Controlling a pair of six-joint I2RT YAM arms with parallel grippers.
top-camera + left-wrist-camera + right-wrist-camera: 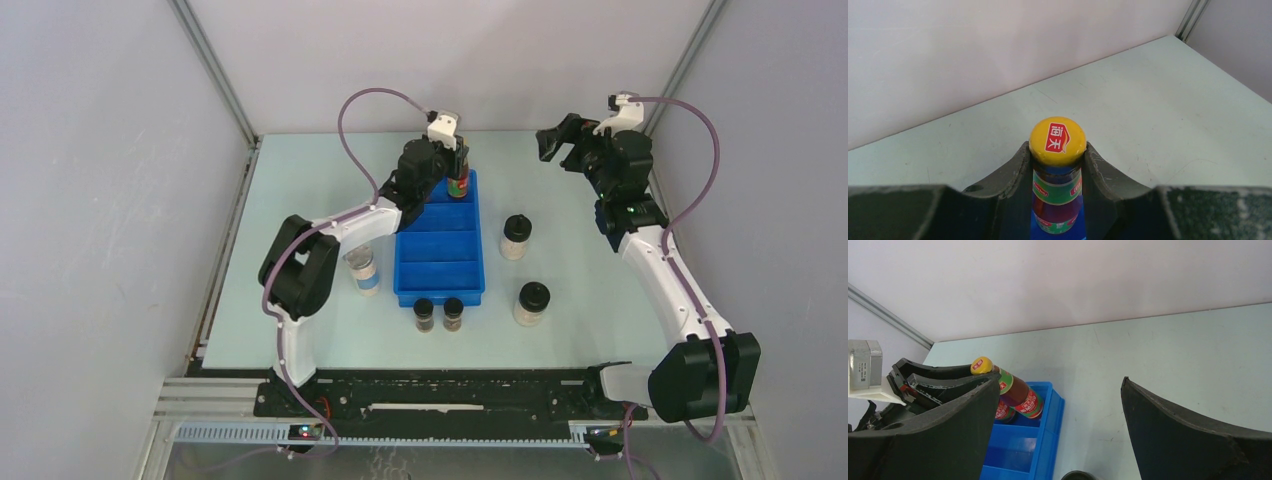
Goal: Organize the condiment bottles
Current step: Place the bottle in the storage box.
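My left gripper (456,160) is shut on the neck of a red sauce bottle (458,186) with a yellow cap (1057,140), whose base is in the far compartment of the blue tray (440,247). The right wrist view shows this bottle (1020,390) and a second red bottle (1004,411) beside it in the same compartment. My right gripper (558,146) is open and empty, raised at the back right. Two pale black-lidded jars (515,237) (531,303) stand right of the tray. Two tiny dark jars (424,314) (453,313) stand at its near end. One blue-labelled jar (364,268) stands left, partly hidden by my left arm.
The blue tray (1048,435) has several compartments; the ones nearer than the bottles hold nothing. White walls close in the back and both sides of the pale table (570,330). My left gripper (1057,152) also shows in the right wrist view (923,382).
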